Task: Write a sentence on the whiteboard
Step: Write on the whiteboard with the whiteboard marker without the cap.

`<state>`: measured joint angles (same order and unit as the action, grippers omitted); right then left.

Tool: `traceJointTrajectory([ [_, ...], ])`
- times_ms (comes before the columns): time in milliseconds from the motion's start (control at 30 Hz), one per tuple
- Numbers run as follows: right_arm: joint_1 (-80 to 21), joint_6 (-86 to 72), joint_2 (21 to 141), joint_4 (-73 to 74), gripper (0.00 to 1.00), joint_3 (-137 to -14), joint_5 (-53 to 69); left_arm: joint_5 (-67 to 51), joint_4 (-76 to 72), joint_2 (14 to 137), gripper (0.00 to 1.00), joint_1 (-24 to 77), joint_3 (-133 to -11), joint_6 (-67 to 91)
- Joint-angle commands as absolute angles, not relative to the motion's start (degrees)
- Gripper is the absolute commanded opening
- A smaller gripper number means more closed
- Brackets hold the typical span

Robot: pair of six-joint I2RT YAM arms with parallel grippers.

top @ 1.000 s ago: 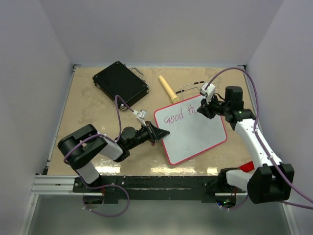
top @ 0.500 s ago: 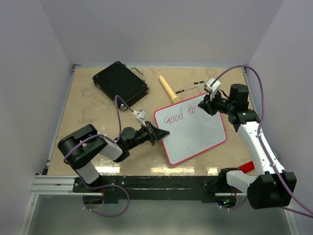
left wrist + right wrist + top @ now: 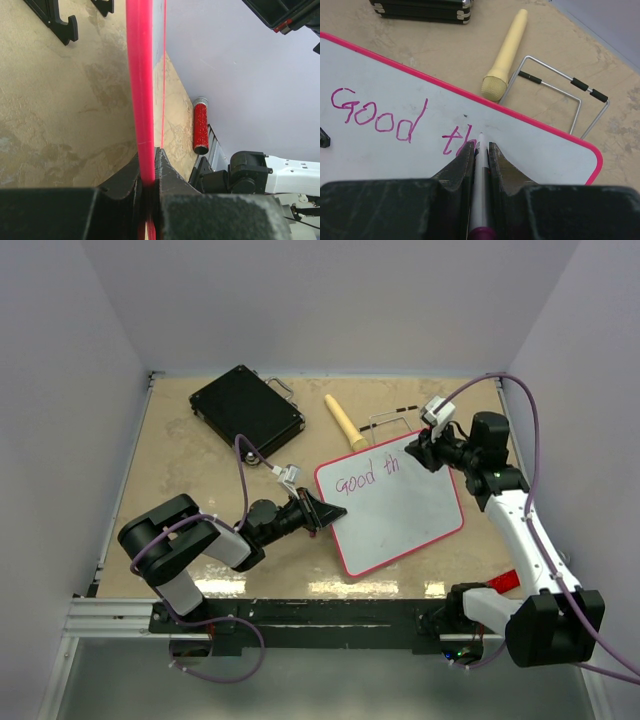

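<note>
Writing is under way: the sentence (image 3: 405, 131) so far reads "Good th" in pink-purple strokes on the top line of the whiteboard (image 3: 400, 515), so most of the task lies ahead. From above, the whiteboard is held tilted above the tan table (image 3: 180, 470), toward 3 o'clock from its middle, with its top edge tilted toward 1 o'clock. The left gripper (image 3: 325, 512) is clenched on the board's red-pink rim at its 9 o'clock side. The left wrist view shows that rim pinched edge-on between the black fingers (image 3: 167, 175), bracing the board. The right gripper (image 3: 480, 150) is clamped round a white marker (image 3: 479, 190), its tip at or just above the surface right of the "h"; whether it touches I cannot tell. At the board's 12 o'clock lie a cream toy microphone (image 3: 506, 55) and a wire stand (image 3: 570, 95); a black hard case (image 3: 247, 410) sits at 11 o'clock. By my judgement the next move is the following letter of the second word. That calls for a short stroke just right of the "h" under light, even pressure, with height and baseline matched to "Good" and the left grip firm so the board does not shift
</note>
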<state>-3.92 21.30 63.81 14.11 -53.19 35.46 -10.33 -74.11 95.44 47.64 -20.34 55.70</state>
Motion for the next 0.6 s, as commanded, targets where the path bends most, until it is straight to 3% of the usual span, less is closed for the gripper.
traceJointTrajectory([
  [0, -3.6, 20.7, 64.3, 11.8, 0.0, -52.6, 34.7, -12.8, -84.4, 93.7, 0.0, 47.6, -20.0, 50.9],
  [567, -3.6, 22.1, 68.7, 13.4, 0.0, -52.5, 32.6, -13.0, -84.8, 94.0, 0.0, 47.6, -20.0, 50.9],
])
